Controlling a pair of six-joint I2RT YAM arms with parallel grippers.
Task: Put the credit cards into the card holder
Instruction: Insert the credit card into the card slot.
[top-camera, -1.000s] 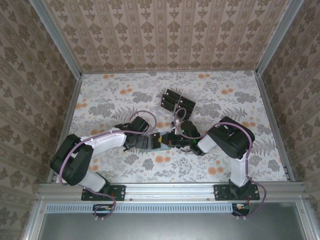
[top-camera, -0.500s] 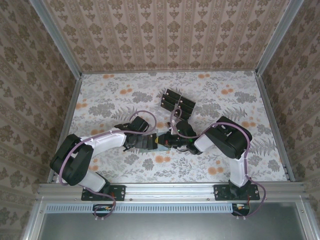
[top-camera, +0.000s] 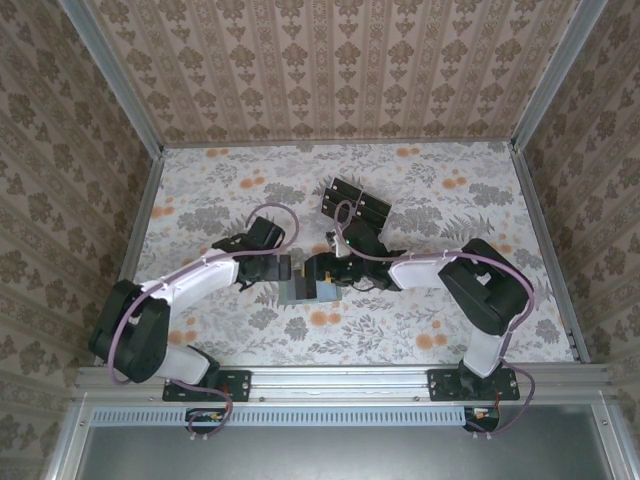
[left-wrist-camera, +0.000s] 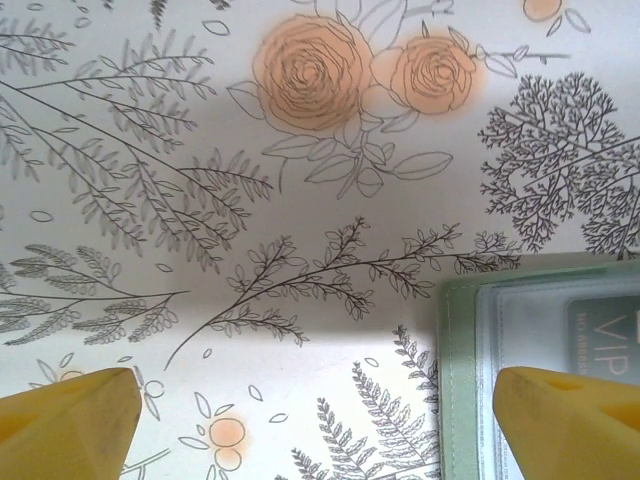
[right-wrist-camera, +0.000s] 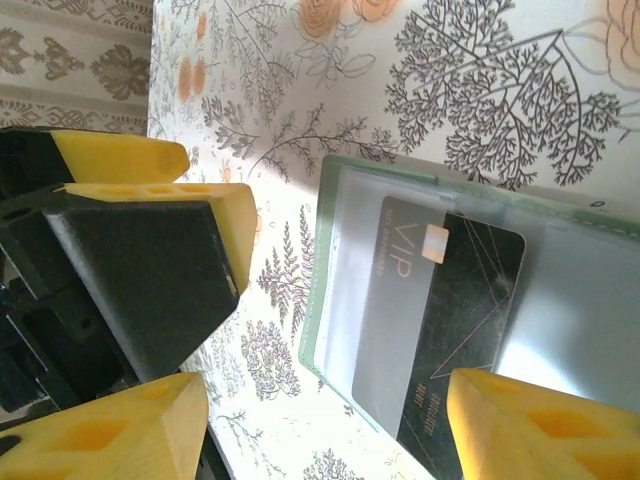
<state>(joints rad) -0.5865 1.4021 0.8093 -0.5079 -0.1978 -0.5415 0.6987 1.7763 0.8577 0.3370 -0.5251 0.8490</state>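
lying open at table centre: card holder (top-camera: 298, 292), one credit card (right-wrist-camera: 450, 320) tucked in its clear pocket. right gripper (right-wrist-camera: 320, 430): fingers parted, gripping nothing, card at their 12 o'clock. left gripper (left-wrist-camera: 320, 425): fingers spread wide, empty; holder at the 3 o'clock finger.

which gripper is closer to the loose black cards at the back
Right. The right gripper is just on the near side of the loose cards, over the card holder; the left gripper is farther away, at the holder's left side.
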